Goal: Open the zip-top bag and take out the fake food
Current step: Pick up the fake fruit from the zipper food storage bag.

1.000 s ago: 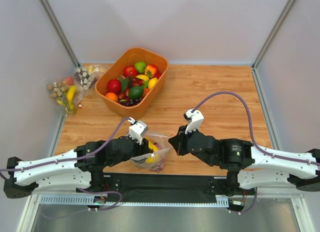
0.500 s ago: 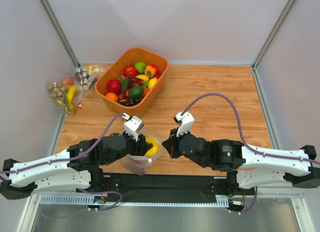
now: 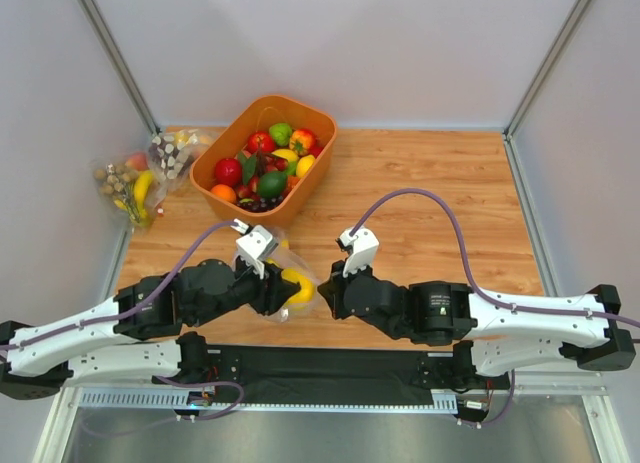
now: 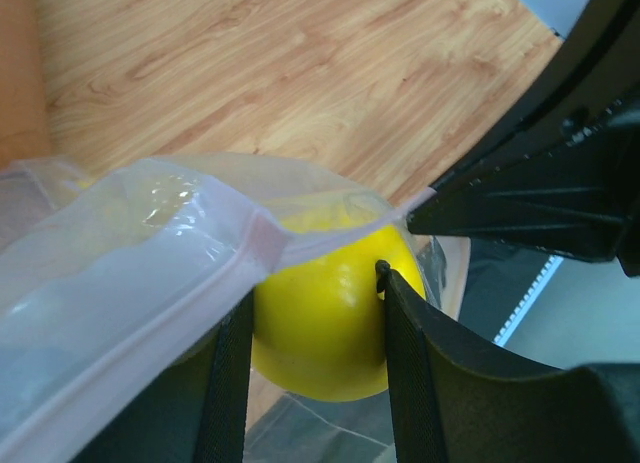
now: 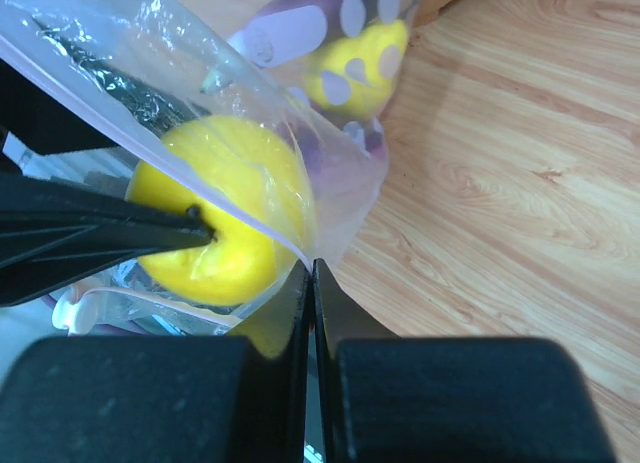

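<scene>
Zip-top bag (image 4: 130,233): clear, crinkled, whitish zip strip, held between arms above near counter (image 3: 420,173) edge. Left end effector (image 4: 313,286) clamps yellow fake food (image 5: 225,223) directly (purple piece (image 5: 335,151) behind). Right end effector (image 5: 310,268) pressed together, pinching bag lip.

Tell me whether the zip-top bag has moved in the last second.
Yes. The zip-top bag has shifted left and up in the top view, nearer the orange basket.

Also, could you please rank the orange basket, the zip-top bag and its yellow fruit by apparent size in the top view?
Largest to smallest:
1. orange basket
2. zip-top bag
3. yellow fruit, inside the bag
The bag seems raised toward the camera, yet the order holds.
</scene>
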Controlling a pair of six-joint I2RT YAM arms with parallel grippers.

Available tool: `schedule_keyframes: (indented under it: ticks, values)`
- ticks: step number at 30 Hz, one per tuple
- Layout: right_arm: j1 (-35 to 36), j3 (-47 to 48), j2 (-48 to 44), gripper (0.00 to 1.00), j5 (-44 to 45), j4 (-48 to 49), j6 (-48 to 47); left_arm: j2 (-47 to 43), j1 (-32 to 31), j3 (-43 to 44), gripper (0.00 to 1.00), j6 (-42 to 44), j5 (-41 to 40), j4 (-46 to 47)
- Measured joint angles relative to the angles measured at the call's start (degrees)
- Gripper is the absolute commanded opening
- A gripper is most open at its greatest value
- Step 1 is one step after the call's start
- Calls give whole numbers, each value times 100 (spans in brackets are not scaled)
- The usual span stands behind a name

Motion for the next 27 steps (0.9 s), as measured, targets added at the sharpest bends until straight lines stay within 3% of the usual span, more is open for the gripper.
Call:
schedule_keyframes:
  ticks: [9,27]
  values:
    - [-4,20,-66,0,68,72,125,-328,4,-39,0,-4,564,59]
    - [-85,-229,192,0,-11,708,240,-662,2,-229,0,337,136,144]
